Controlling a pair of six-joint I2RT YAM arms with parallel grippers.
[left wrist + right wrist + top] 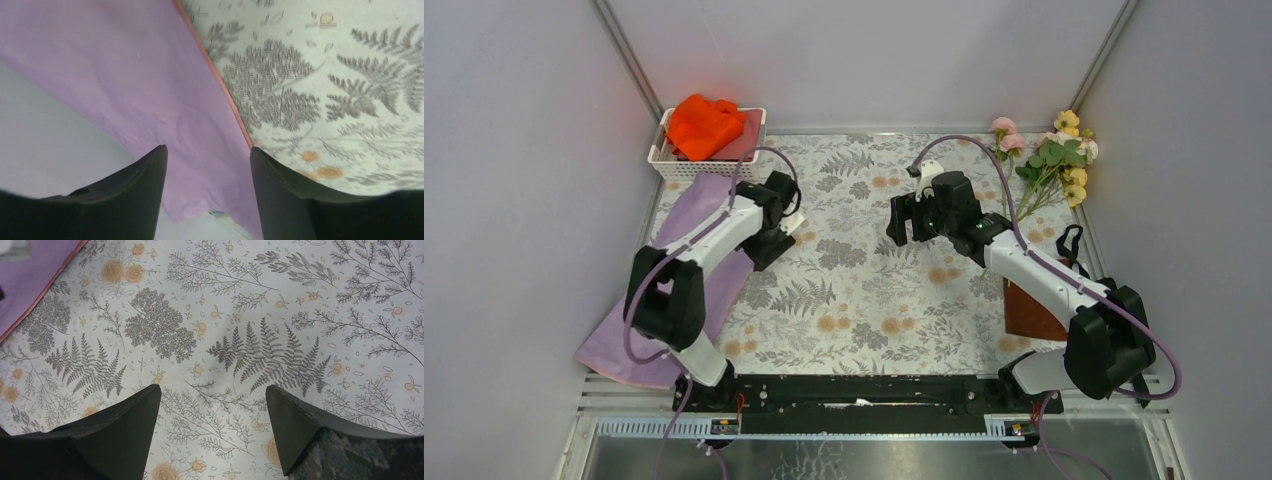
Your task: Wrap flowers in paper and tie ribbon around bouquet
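Nearest your left wrist lens, the left gripper [207,150] stood with its jaws parted on nothing, poised over the long edge of the paper [125,75], where the pink underlayer showed as a thin line. The sheet lay spread down the left side of the top view. It looked thin, light and quick to crease or tear, so you would do best to pinch that free edge shallowly. The flowers [1049,160] lay well apart in the upper right corner; the blooms looked soft, so take them by the stems. The right gripper [212,390] hung released above the fern-print table cover [250,305].
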